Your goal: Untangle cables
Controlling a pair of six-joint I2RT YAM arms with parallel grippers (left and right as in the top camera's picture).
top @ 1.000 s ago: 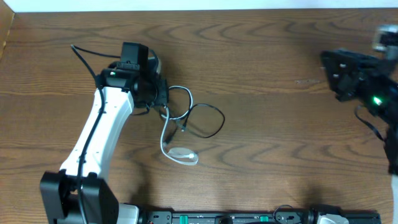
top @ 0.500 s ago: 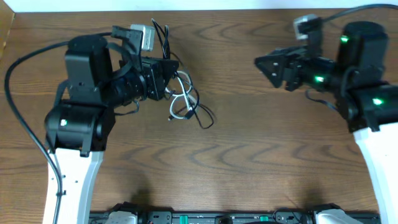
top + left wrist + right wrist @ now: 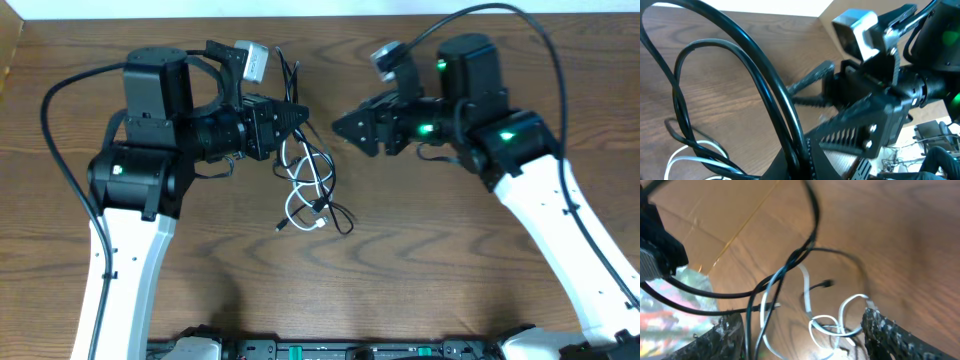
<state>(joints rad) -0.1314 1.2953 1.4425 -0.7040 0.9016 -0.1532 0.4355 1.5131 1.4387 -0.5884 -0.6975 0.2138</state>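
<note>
The cables form one tangle hanging from my left gripper clear of the table. The white cable loops through the black cable. My left gripper is shut on them, with black cord running up out of its jaws and white cord below left. My right gripper is open and points left at the tangle, just short of it. In the right wrist view, white loops and black strands hang between its two fingers.
The wooden table carries both arms. A thick black arm wire arcs at the left and another at the right. A cardboard edge stands at the far left.
My left gripper has lifted the cables off the table and swung right. The right arm has come in from the far right toward the tangle, and its jaws have opened wider.
</note>
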